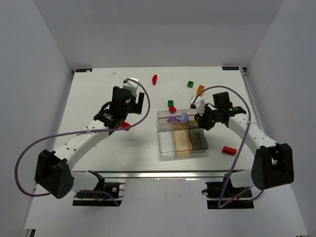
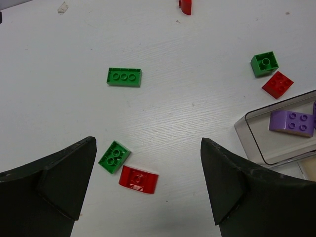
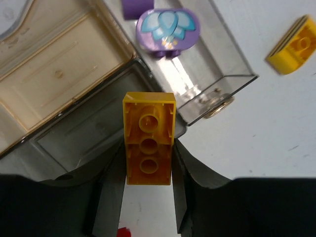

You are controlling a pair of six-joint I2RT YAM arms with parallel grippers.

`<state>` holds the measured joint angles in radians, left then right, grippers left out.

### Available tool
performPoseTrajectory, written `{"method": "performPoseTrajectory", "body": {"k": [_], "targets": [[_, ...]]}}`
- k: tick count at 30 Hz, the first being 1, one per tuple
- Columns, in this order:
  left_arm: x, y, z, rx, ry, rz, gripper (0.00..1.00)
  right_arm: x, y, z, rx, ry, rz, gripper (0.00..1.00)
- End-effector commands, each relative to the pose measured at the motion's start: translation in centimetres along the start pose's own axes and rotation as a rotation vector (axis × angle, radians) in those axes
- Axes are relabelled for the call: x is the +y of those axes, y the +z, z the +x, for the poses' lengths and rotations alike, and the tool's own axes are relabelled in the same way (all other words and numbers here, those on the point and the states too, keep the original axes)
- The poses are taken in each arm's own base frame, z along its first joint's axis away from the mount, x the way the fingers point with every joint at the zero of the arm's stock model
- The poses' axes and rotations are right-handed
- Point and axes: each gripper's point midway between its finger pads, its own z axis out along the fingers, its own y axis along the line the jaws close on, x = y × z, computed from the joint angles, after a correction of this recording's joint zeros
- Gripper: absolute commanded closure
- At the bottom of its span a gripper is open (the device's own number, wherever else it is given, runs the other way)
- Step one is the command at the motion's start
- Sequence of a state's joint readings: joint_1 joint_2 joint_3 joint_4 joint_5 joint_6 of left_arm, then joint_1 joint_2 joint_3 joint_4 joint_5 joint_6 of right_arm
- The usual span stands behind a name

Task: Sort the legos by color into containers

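Right pincer (image 3: 148, 165) clamps a yellow-orange brick (image 3: 148, 131), seemingly above the grey compartment (image 3: 79, 140); left pincer (image 2: 148, 148) gapes empty.

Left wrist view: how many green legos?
3. A long green lego lies upper left; a second green lego beside a red piece, lower centre; a third green lego beside a red brick near the tray. More may lie outside this view.

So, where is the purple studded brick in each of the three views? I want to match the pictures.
Top external: the purple brick lies near picture centre, in the left part of the tray's wide clear compartment.
Left wrist: at the right edge, mid-height, in that compartment.
Right wrist: only a cut-off purple corner at the top edge, left of the flower-printed lilac piece.
Shared landmark: the wide clear compartment, visible in all three.
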<state>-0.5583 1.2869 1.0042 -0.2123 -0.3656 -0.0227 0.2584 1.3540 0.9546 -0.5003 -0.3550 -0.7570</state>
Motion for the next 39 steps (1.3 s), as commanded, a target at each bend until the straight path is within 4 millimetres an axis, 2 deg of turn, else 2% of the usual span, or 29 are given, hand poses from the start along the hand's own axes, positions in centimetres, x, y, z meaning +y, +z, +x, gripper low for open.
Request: {"method": "performPoseTrajectory", "body": {"k": [1, 5, 7, 10, 11, 15, 19, 20, 23, 24, 26, 27, 28, 29, 30, 31, 32, 33, 34, 37, 39], "targets": [[0.1, -0.3, -0.5, -0.011, -0.001, -0.001, 0.04, 1.4, 0.0, 1.1, 0.023, 0.035, -0.035, 0.91], [-0.1, -0.3, -0.5, -0.008, 0.000, 0.008, 0.04, 3.1, 0.5, 2.1, 0.054, 0.048, -0.097, 0.72], [-0.1, -0.3, -0.6, -0.010, -0.002, 0.011, 0.04, 4.0, 0.7, 2.5, 0.061, 0.051, -0.133, 0.69], [-0.1, -0.4, -0.6, -0.010, -0.003, 0.013, 0.04, 4.7, 0.8, 2.5, 0.054, 0.042, -0.152, 0.58], [-0.1, -0.4, -0.6, -0.011, -0.002, 0.013, 0.04, 4.8, 0.8, 2.3, 0.049, 0.044, -0.150, 0.43], [-0.1, -0.6, -0.9, -0.018, -0.006, 0.016, 0.04, 4.5, 0.7, 1.8, 0.041, 0.064, -0.138, 0.38], [-0.1, -0.9, -1.3, -0.031, -0.011, 0.021, 0.04, 3.7, -0.2, 0.0, 0.000, 0.082, -0.115, 0.38], [0.0, -1.1, -1.4, -0.035, -0.011, 0.021, 0.04, 2.8, -0.6, -1.0, -0.020, 0.082, -0.087, 0.38], [0.1, -1.3, -1.8, -0.048, -0.016, 0.020, 0.04, -2.0, -1.5, -2.5, -0.041, 0.154, 0.132, 0.42], [0.1, -1.3, -1.8, -0.050, -0.015, 0.020, 0.04, -5.7, -2.3, -3.4, -0.069, 0.173, 0.304, 0.44], [0.1, -1.3, -1.8, -0.048, -0.015, 0.020, 0.04, -7.3, -1.8, -4.0, -0.091, 0.248, 0.347, 0.51], [0.1, -1.2, -1.7, -0.045, -0.012, 0.020, 0.04, -8.4, -2.1, -5.1, -0.118, 0.295, 0.363, 0.53], [0.1, -1.1, -1.6, -0.041, -0.011, 0.015, 0.04, -8.4, -0.2, -4.4, -0.076, 0.327, 0.319, 0.55], [0.1, -1.1, -1.5, -0.038, -0.008, 0.014, 0.04, -8.6, 0.4, -4.7, -0.065, 0.356, 0.300, 0.55], [0.2, -1.1, -1.4, -0.038, -0.006, 0.012, 0.04, -9.5, 0.5, -6.0, -0.078, 0.375, 0.298, 0.53], [0.2, -1.0, -1.4, -0.037, -0.008, 0.007, 0.04, -9.3, 2.6, -4.7, -0.014, 0.437, 0.257, 0.43], [0.2, -1.0, -1.3, -0.036, -0.005, 0.006, 0.04, -9.6, 3.1, -4.6, -0.001, 0.455, 0.250, 0.33], [0.3, -1.0, -1.3, -0.034, -0.003, 0.004, 0.04, -10.7, 3.3, -5.5, -0.013, 0.463, 0.267, 0.22], [0.3, -0.9, -1.2, -0.030, 0.000, 0.004, 0.04, -11.0, 4.8, -4.7, 0.020, 0.488, 0.250, 0.11], [0.3, -0.8, -1.1, -0.026, 0.004, 0.001, 0.04, -12.9, 6.7, -4.8, 0.040, 0.519, 0.269, 0.11], [0.5, -0.8, -1.0, -0.023, 0.008, -0.008, 0.04, -13.4, 7.6, -4.6, 0.059, 0.524, 0.271, 0.12]]}}
